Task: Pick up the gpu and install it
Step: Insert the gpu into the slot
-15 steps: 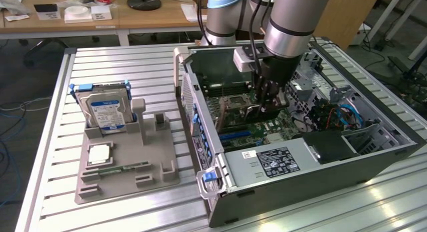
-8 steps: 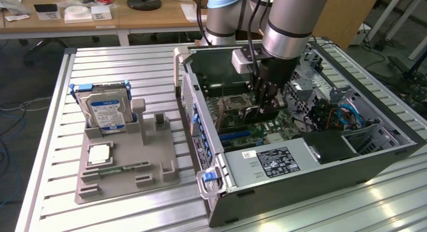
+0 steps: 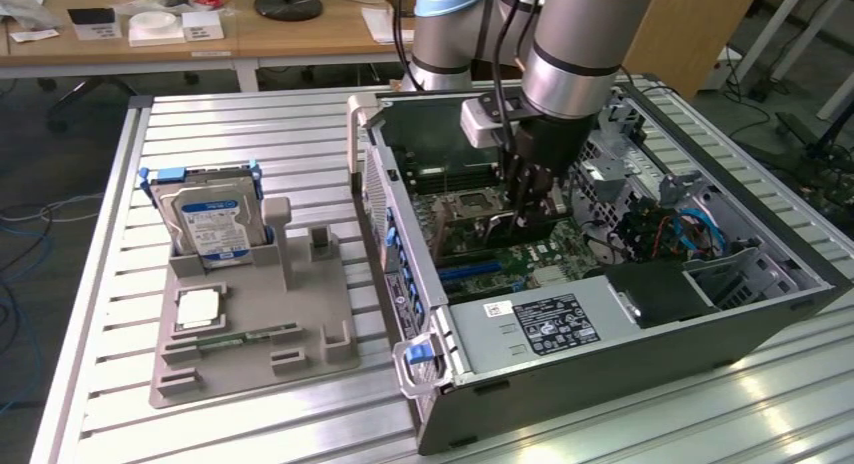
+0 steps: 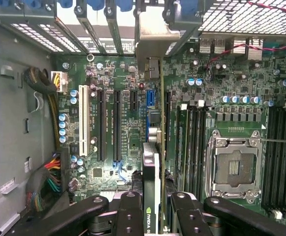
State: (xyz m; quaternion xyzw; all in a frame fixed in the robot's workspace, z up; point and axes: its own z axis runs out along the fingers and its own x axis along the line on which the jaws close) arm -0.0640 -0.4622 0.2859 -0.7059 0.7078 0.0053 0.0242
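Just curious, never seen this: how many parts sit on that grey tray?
3: hard drive standing at the far end, silver chip midway, green memory stick nearest the camera. Others may hide behind the drive.

Gpu (image 4: pixel 150 164): black face, green logo patch, pale metal bracket.
Motherboard (image 4: pixel 108 123): green; black slots, one white, one blue.
Gripper (image 4: pixel 155 216): black.
Cable bundle (image 4: pixel 47 179): red, yellow, black strands.
Case (image 3: pixel 601 384): dark grey; blue latches (image 4: pixel 116 5).
Exterior view, 9 o'clock of case: hard drive (image 3: pixel 211 229), silver, blue-white label, on grey tray (image 3: pixel 254 359).
Table (image 3: pixel 240 134): pale ribbed metal.
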